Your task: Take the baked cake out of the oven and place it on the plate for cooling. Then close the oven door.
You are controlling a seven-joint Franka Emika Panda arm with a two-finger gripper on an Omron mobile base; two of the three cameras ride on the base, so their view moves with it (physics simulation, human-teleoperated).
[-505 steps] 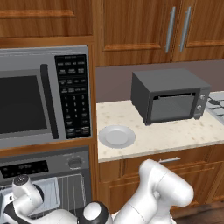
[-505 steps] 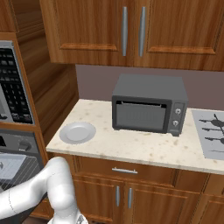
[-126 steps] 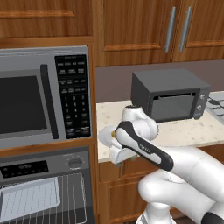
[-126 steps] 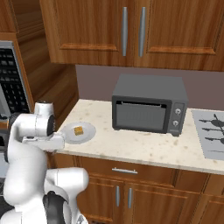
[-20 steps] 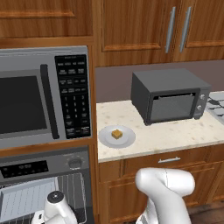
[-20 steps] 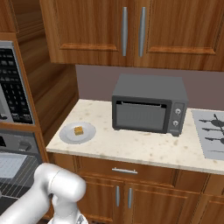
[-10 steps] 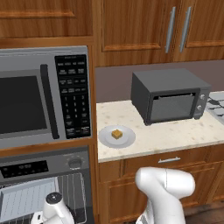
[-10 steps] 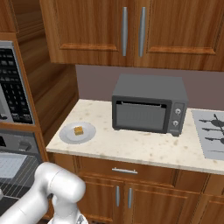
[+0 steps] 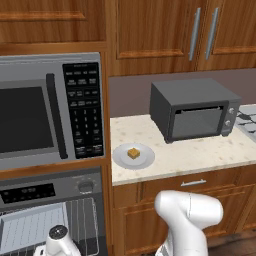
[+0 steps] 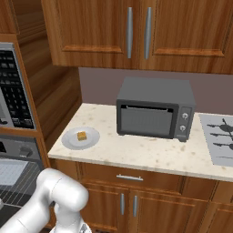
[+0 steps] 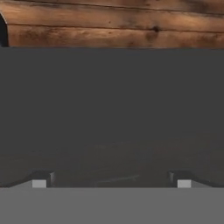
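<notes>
Left base view: cake (image 9: pixel 133 153) sits on plate (image 9: pixel 133 156); pale tray on oven (image 9: pixel 50 215) rack; gripper (image 11: pixel 111 180) spread wide, holding nothing

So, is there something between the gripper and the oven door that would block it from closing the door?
Nothing visible does. In the hand view the open gripper faces a flat dark grey panel, apparently the oven door, with nothing in front of it. The cake already sits on the plate, away from the oven.

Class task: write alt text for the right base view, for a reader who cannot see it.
A small golden-brown square cake sits on a round pale grey plate at the left end of a speckled beige counter. A dark boxy toaster oven stands further right, wooden cabinets above.
</notes>
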